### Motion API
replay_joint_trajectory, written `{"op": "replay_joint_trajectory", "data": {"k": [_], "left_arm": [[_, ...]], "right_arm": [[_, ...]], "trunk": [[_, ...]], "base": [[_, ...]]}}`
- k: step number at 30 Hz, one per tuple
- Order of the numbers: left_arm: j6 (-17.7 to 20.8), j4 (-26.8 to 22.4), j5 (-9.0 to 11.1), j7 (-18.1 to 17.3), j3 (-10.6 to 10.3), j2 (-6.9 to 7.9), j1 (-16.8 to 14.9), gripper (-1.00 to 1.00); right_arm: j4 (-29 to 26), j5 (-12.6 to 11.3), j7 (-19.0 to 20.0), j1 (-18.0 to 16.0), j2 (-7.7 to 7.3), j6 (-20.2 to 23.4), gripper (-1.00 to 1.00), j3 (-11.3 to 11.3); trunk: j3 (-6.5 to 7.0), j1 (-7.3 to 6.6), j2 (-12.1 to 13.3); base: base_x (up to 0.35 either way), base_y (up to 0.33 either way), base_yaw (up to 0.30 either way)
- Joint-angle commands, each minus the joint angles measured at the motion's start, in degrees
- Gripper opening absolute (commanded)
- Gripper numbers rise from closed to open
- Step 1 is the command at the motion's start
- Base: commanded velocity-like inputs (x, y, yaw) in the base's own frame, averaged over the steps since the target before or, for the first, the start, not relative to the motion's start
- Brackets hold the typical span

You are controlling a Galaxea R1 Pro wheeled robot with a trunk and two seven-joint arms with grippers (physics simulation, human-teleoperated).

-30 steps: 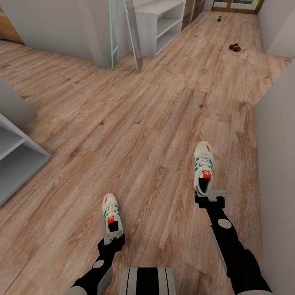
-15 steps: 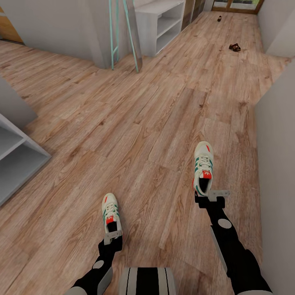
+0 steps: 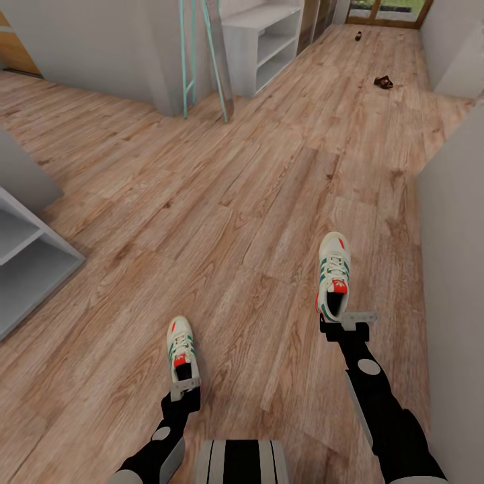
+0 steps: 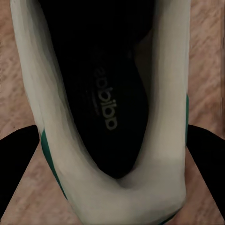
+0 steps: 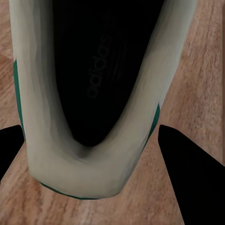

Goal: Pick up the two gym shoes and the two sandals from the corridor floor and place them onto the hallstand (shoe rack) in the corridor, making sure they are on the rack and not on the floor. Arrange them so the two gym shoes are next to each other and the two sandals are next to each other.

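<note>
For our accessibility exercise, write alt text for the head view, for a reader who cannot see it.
Two robot arms each hold a white sneaker by the heel above a wood floor: left sneaker, right sneaker. Two dark sandals lie far down the corridor, past a pale shelf unit.

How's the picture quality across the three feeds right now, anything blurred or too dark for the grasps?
Head view: evenly lit, mostly sharp, soft shadows; the two sandals far down the corridor are small dark blurs. Left wrist view: the gym shoe is so close its heel rim looks soft, the inside nearly black apart from faint insole lettering. Right wrist view: the other gym shoe looks likewise, with both fingers plain black shapes.
</note>
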Motion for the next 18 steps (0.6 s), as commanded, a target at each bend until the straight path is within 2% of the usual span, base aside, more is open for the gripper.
{"op": "replay_joint_trajectory", "data": {"k": [1,15,16,18], "left_arm": [[-0.2,0.1,0.4,-0.1,0.2,-0.03,0.0,-1.00],[-0.1,0.1,0.4,-0.2,0.2,0.09,-0.1,-1.00],[-0.1,0.0,0.3,-0.1,0.2,0.26,-0.2,-1.00],[0.1,0.0,0.2,-0.2,0.1,2.25,-0.1,-1.00]], "right_arm": [[-0.1,0.5,0.0,0.0,0.01,0.4,-1.00,0.0],[0.2,0.5,0.0,0.0,0.02,0.3,-1.00,0.1],[0.4,0.7,0.0,0.0,-0.09,0.3,-1.00,0.0],[0.6,0.7,0.0,0.1,-0.28,0.3,-1.00,0.0]], "trunk": [[0.19,-0.03,0.0],[3.30,-0.39,0.2],[3.52,-0.42,0.2],[3.96,-0.47,0.2]], "base": [[0.000,0.000,0.000],[0.000,0.000,0.000],[0.000,0.000,0.000],[0.000,0.000,0.000]]}}
